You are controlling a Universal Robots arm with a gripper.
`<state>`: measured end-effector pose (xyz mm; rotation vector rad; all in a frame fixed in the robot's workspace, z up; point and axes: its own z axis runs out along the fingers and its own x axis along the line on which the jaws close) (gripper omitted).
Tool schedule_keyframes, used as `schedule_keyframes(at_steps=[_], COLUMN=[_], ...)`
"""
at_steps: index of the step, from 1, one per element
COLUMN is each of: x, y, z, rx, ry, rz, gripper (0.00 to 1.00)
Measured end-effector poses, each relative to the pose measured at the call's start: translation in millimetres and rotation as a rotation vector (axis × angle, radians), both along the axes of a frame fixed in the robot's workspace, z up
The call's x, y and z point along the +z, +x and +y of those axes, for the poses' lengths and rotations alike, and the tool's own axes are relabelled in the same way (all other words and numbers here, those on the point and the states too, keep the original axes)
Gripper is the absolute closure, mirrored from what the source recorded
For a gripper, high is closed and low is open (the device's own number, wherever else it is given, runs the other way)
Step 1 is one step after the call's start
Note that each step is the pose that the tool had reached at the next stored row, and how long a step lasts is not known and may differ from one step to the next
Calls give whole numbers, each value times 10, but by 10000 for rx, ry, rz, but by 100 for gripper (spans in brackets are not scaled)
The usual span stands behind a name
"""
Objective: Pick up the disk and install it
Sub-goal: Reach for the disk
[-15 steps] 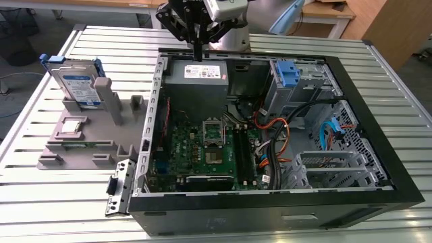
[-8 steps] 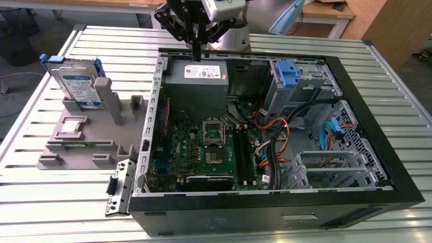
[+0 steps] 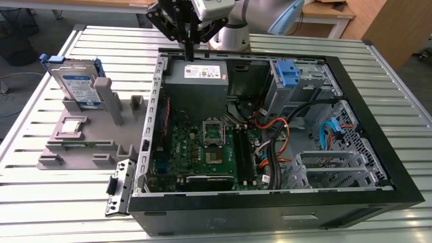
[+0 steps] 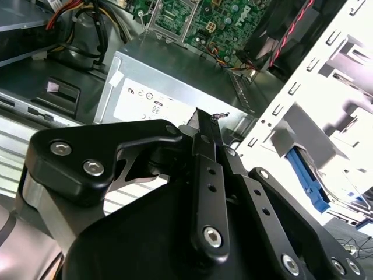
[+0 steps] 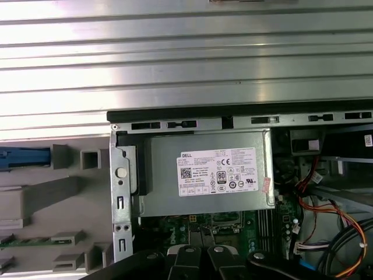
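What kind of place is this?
Probably a robotics lab bench for computer assembly: an open computer case lies on a slatted metal table, the disk stands upright in a grey fixture beside it, with wooden furniture behind.

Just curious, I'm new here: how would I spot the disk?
Find the open computer case; at the exterior view's left stands a grey holder. The disk stands upright in it: a silver slab in a blue frame, unlike the grey parts around it.
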<state>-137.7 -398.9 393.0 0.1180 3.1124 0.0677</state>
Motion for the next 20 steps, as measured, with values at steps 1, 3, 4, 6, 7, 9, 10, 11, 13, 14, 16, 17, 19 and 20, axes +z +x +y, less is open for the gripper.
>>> schedule_keyframes(at_steps=[1, 3, 4, 6, 7, 9, 10, 11, 13, 14, 16, 17, 19, 20], x=[0, 0, 0, 0, 0, 0, 0, 0, 0, 0, -1, -1, -3, -4], y=[-3, -3, -4, -5, -5, -6, -6, -7, -7, -7, -17, -28, -57, -75], z=[0, 0, 0, 0, 0, 0, 0, 0, 0, 0, -1, -1, 0, 0], rx=[0, 2, 0, 0, 1, 1, 0, 0, 0, 0, -2, -1, 1, 1], ry=[0, 0, 0, 0, 0, 0, -1, 0, 0, 0, 0, -1, -1, -1], rz=[0, 1, 1, 1, 0, 0, 0, 0, 0, 1, 0, 1, -2, -3], gripper=[90, 90, 90, 90, 90, 90, 90, 90, 90, 90, 90, 90, 90, 90])
